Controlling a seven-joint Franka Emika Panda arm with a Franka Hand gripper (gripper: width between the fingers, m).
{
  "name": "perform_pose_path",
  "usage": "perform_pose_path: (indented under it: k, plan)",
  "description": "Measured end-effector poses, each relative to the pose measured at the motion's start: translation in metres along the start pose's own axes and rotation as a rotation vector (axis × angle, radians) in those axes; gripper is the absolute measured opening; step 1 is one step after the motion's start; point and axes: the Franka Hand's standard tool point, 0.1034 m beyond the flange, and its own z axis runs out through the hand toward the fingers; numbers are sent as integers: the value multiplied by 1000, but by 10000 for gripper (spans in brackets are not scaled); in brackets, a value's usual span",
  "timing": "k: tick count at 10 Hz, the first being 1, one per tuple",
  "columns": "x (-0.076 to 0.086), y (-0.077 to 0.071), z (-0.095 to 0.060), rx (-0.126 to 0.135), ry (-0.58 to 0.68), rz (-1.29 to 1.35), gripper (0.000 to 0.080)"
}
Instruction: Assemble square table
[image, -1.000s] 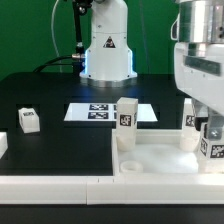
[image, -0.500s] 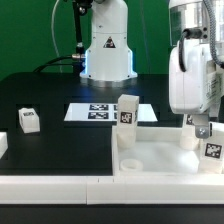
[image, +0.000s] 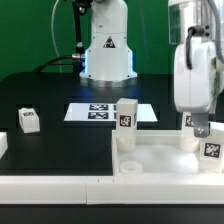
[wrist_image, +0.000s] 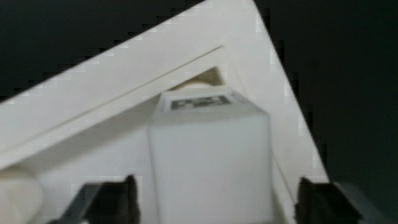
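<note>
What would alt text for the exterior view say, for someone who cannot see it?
A white robot arm's gripper hangs over the square table panel, where white tagged legs stand upright. A marker board and another leg lie on the black table.

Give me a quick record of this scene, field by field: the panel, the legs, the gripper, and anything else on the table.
panel: white square panel near the front, at the exterior view's right
upright legs: one at the panel's far left corner, one toward its far right corner
loose legs: one on the black table
gripper: above the panel's right side, fingers spread either side of a leg
marker board: flat behind the panel
</note>
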Motion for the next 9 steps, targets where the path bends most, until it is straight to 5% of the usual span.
perform_pose_path:
  k: [1, 2, 9]
  plan:
    - [9, -3, -14, 7, -13, -45, 516]
    - [22, -9, -25, 18, -25, -77, 618]
    - [26, -9, -22, 25, -27, -58, 649]
